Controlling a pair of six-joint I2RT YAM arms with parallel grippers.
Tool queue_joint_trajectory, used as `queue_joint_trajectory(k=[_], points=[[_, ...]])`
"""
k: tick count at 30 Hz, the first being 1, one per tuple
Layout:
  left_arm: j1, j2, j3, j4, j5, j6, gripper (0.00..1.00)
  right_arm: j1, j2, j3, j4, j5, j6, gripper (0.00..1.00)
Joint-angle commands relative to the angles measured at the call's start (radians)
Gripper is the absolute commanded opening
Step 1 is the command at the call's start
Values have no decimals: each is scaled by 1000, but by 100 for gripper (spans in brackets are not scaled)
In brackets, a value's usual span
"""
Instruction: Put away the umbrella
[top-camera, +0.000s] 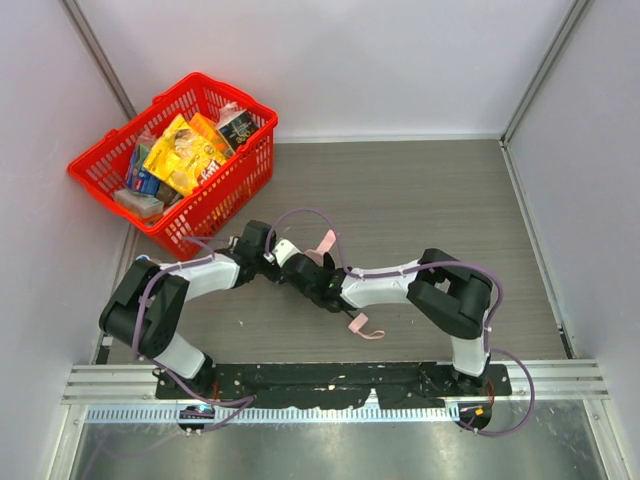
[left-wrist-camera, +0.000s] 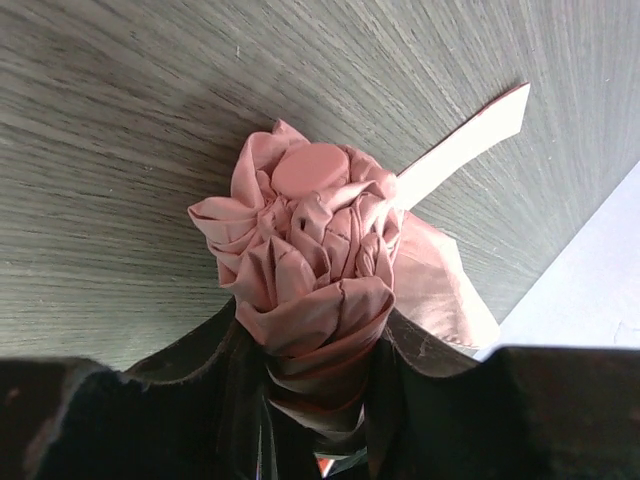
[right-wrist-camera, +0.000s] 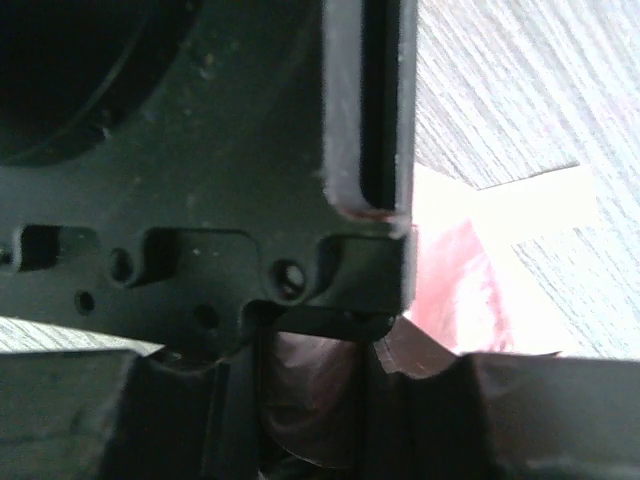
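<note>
At far left I see a red basket (top-camera: 172, 160) packed with snack packets (top-camera: 185, 150) on the grey wood-grain table (top-camera: 430, 200), up against the wall. Both arms reach in toward the middle of the table. My left claw (top-camera: 268, 248) is clamped around the folded umbrella (left-wrist-camera: 310, 260). On the left wrist camera the bunched pink canopy sits between the dark fingers (left-wrist-camera: 180, 400), with its round end cap (left-wrist-camera: 310, 170) pointing away from me. A pale closure strap (left-wrist-camera: 465, 145) sticks out to the upper right. The right claw (top-camera: 305, 275) sits right against the left one. Its camera shows pink fabric (right-wrist-camera: 460, 290) past the fingers, but I cannot tell whether it grips. The pink wrist loop (top-camera: 365, 328) lies on the table beside the right forearm.
</note>
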Motion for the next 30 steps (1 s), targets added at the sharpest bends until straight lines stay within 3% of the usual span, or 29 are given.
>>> queue_joint_trajectory(k=[1,4,6,8,10,13,20,30], points=[[-20,17,-118,-190,-60,-12,0,-12,66,-47,59,2,32,1],[-22,9,-127,-104,-58,29,0,-28,63,-93,106,-64,75,1],[-20,3,-141,-3,-34,103,9,-51,63,-127,129,-148,95,1],[-20,-26,-188,113,-46,105,46,-86,66,-148,140,-285,112,1],[-22,-55,-244,213,-70,85,74,-117,60,-179,164,-400,126,1],[-19,-71,-250,243,-69,111,92,-178,53,-235,232,-585,169,1],[-15,-109,-273,223,-104,132,99,-322,100,-269,349,-970,281,1],[23,-111,-197,96,-126,212,100,-399,117,-251,343,-1116,315,1]])
